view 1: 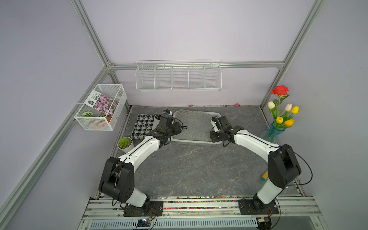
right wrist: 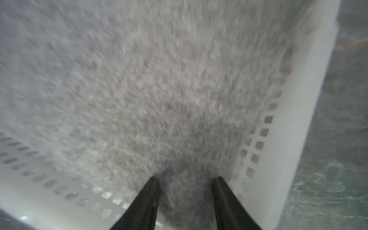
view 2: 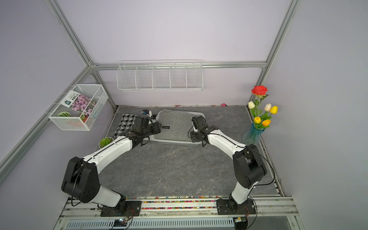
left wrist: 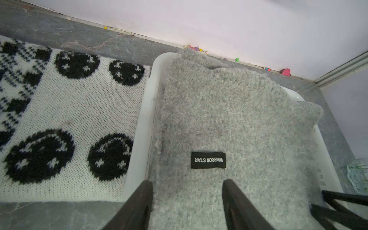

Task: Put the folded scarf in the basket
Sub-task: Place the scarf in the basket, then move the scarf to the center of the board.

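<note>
A folded grey fuzzy scarf [view 1: 196, 125] [view 2: 177, 127] with a black label lies flat inside the shallow white plastic basket [view 1: 191, 141] [view 2: 173, 141] at the back of the table. One far corner of the scarf [left wrist: 229, 123] rides over the basket's rim [left wrist: 143, 111]. My left gripper [view 1: 178, 127] [left wrist: 187, 182] hangs open over the scarf's left side, holding nothing. My right gripper [view 1: 215, 127] [right wrist: 186, 178] stands with its jaws apart, tips down at the scarf [right wrist: 159, 89] by the basket's right wall [right wrist: 310, 99]. That view is blurred.
A black-and-white knitted cloth [view 1: 143, 126] [left wrist: 69, 123] lies against the basket's left side. A small potted succulent [view 1: 125, 143] stands by my left arm. A blue vase of flowers [view 1: 276, 129] is at the right. A wire-mesh box [view 1: 101, 107] and a wire rack [view 1: 178, 76] hang on the walls.
</note>
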Tool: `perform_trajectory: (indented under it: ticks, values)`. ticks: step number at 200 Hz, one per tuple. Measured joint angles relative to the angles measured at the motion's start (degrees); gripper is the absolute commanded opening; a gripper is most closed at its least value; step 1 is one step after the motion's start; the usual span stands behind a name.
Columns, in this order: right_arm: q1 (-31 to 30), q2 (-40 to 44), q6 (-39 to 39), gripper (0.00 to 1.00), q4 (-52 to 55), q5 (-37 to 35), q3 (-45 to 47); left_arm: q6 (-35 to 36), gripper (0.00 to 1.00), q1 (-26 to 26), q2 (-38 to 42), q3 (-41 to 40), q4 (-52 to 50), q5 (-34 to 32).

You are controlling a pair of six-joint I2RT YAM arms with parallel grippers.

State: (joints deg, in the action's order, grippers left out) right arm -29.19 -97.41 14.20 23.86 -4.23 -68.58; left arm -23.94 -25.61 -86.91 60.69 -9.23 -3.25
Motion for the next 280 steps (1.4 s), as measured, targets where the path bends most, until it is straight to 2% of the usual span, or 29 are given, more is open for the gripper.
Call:
perform_trajectory:
  ticks: [26, 64, 94, 120, 156, 176, 219, 254, 280]
  values:
    - [1.6, 3.6, 1.4, 0.49, -3.5, 1.1, 4.8, 0.0, 0.6, 1.7, 0.1, -1.4, -0.1, -0.8]
    - [8.2, 8.8, 5.5, 0.48, -7.9, 7.5, 10.2, -0.9, 0.61, 4.0, -0.7, -1.4, -0.4, 0.5]
    - [8.9, 12.4, 7.1, 0.48, -7.5, 7.8, 12.2, -1.1, 0.61, 4.2, -2.8, 0.9, -1.9, 1.2]
    - [7.6, 19.4, 7.8, 0.49, -8.4, 8.3, 16.6, -0.9, 0.62, 4.3, -8.5, 5.3, -1.7, 0.6]
    - [0.8, 33.3, 7.4, 0.5, -12.5, 6.4, 25.6, -1.2, 0.63, 5.4, -17.4, 10.6, 0.4, -0.6]
    - [-1.5, 37.6, 7.5, 0.5, -14.4, 6.2, 29.5, -1.3, 0.63, 6.3, -21.2, 13.7, 0.4, -2.3]
    - [-5.0, 37.0, 7.4, 0.5, -16.9, 5.7, 30.3, -1.5, 0.62, 8.4, -27.2, 14.0, 0.2, -4.6]
    - [-9.9, 32.8, 6.8, 0.5, -19.3, 5.8, 30.0, -2.5, 0.51, 9.4, -30.0, 14.7, 0.5, -1.9]
    - [-14.2, 27.0, 5.8, 0.5, -20.7, 5.8, 28.2, -3.9, 0.5, 10.1, -29.6, 13.0, 3.0, 1.3]
